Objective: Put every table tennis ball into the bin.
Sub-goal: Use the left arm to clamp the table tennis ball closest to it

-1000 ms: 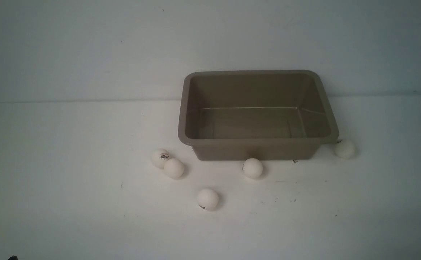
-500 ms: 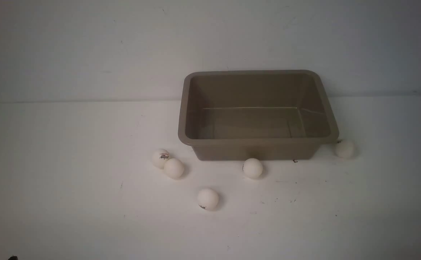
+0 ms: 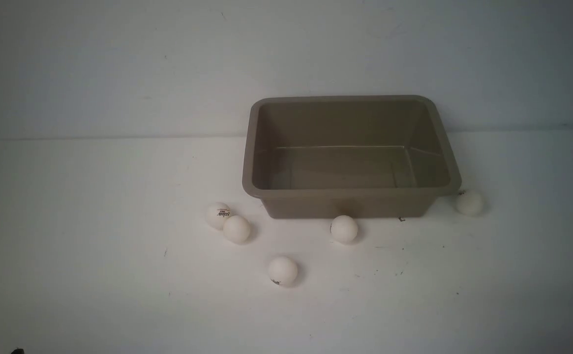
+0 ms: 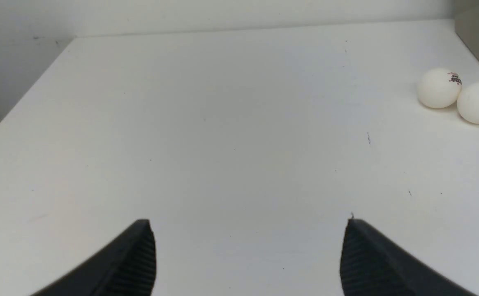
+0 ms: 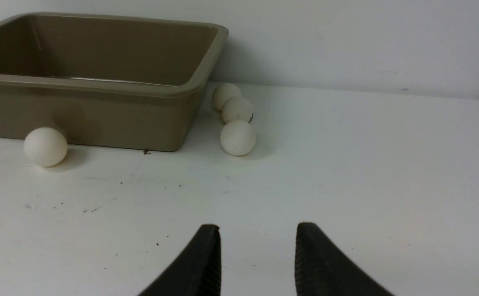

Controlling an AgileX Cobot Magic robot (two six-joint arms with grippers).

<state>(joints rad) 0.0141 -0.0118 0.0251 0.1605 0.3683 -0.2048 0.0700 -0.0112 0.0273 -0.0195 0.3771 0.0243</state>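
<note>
The taupe bin (image 3: 316, 206) stands toward the back of the white table, with nothing inside it. Several white table tennis balls lie around it. Two touch each other at its front left corner (image 3: 218, 215) (image 3: 236, 229), one rests against its front wall (image 3: 344, 229), one lies nearer me (image 3: 282, 270), and one sits at its right corner (image 3: 469, 202). Only a dark tip of my left gripper shows in the front view. My left gripper (image 4: 249, 224) is open over bare table, well short of the touching pair (image 4: 439, 88). My right gripper (image 5: 258, 227) is open and holds nothing, short of a ball (image 5: 238, 137) and the bin (image 5: 99, 119).
A plain wall rises right behind the bin. The table's left edge (image 4: 25, 90) drops off in the left wrist view. Two more balls (image 5: 237, 109) (image 5: 225, 93) line up along the bin's right side. Small dark specks mark the tabletop.
</note>
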